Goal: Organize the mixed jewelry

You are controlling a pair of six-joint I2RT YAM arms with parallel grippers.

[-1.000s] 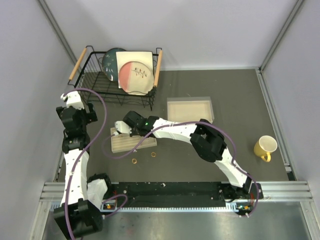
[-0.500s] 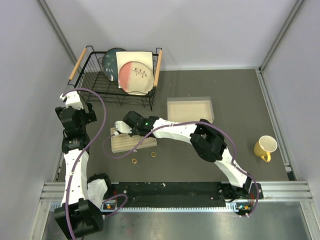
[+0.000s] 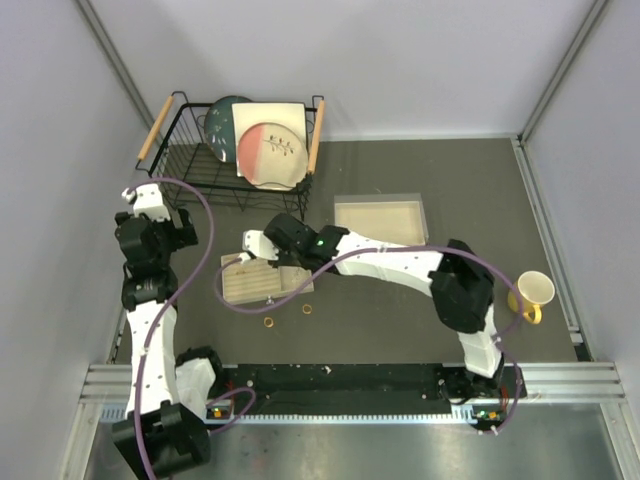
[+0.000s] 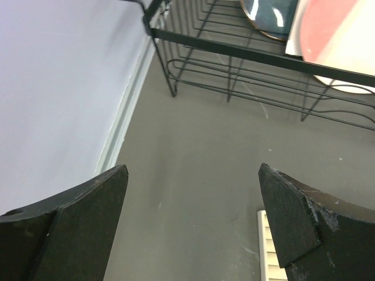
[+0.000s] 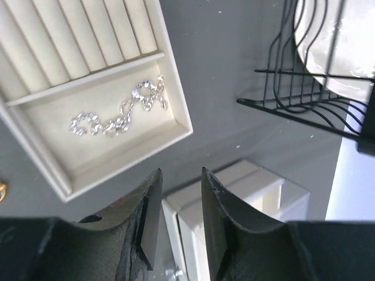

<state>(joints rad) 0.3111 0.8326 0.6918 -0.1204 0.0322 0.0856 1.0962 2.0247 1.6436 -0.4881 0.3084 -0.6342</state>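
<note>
A thin silver chain (image 5: 117,114) lies in the plain compartment of the beige tray (image 5: 183,127), next to its ring rolls. My right gripper (image 5: 181,171) hovers just off that tray's edge, above a white compartmented box (image 5: 252,184); its jaws stand slightly apart with nothing between them. A small silver stud (image 5: 174,273) glints low beside the box. From above, the right gripper (image 3: 249,244) sits at the tray's (image 3: 292,291) far right corner. Two gold-orange rings (image 3: 268,322) (image 3: 307,309) lie on the table in front of the tray. My left gripper (image 4: 192,167) is wide open and empty over bare table.
A black wire dish rack (image 3: 190,160) holding plates (image 3: 270,145) stands at the back left, close behind both grippers. A shallow beige lid (image 3: 380,205) lies to the right of it. A yellow mug (image 3: 530,294) stands at the far right.
My right gripper's jaws have parted and it has drawn back slightly from the tray, its arm swinging right. The left arm has hardly moved.
</note>
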